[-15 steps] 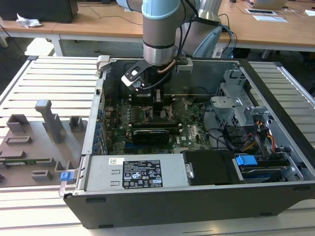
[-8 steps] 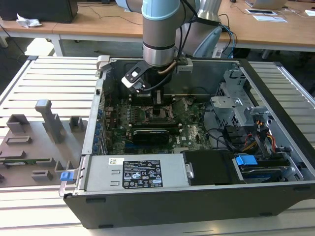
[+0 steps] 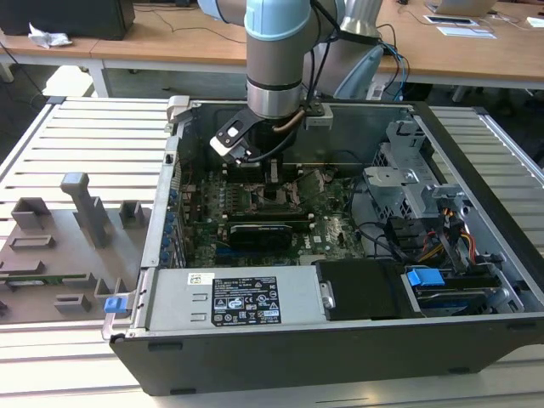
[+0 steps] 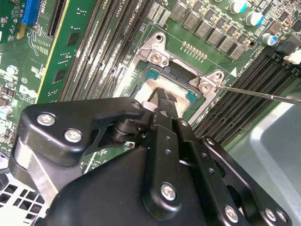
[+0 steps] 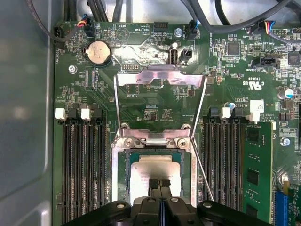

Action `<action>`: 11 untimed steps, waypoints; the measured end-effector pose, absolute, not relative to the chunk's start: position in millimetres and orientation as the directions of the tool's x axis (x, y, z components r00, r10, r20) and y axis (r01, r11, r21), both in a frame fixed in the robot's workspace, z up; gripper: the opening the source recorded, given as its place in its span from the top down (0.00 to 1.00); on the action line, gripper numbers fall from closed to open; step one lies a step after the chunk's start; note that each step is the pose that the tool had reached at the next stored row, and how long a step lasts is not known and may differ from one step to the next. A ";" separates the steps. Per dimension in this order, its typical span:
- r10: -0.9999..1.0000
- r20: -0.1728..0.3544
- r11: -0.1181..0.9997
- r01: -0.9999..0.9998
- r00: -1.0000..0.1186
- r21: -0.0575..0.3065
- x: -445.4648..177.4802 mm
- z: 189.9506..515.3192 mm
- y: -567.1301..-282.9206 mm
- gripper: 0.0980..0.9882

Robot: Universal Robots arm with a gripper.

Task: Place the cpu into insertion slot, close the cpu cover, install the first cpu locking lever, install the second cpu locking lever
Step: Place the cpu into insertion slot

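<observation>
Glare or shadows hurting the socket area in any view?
First wrist view: hard glare on the raised cpu cover, softer sheen on the cpu. Second wrist view: the gripper blocks most of the cpu. Exterior view: motherboard shaded inside the case.

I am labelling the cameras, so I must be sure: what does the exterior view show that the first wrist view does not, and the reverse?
Exterior view: the arm, the power supply and a grey holder board beside the case. First wrist view: the open cpu cover, the coin battery and the cpu in the insertion slot. Both: the motherboard and the pincer.
</observation>
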State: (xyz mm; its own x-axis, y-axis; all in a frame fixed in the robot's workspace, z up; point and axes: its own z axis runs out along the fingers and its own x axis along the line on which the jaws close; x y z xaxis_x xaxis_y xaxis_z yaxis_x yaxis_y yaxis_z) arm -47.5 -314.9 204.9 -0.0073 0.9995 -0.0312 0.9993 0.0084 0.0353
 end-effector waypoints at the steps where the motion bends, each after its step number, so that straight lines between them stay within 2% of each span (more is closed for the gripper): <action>1: 0.999 -0.031 0.008 0.999 -0.007 0.035 -47.5 204.5 -314.9 0.99; 11: 1.000 -0.029 0.008 0.999 -0.007 0.034 -30.1 207.1 -314.6 0.99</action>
State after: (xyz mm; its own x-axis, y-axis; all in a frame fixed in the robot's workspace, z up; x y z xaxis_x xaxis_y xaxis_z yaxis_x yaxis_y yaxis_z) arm -30.1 -314.6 207.1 -0.0073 0.9995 -0.0291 0.9994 0.0083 0.0340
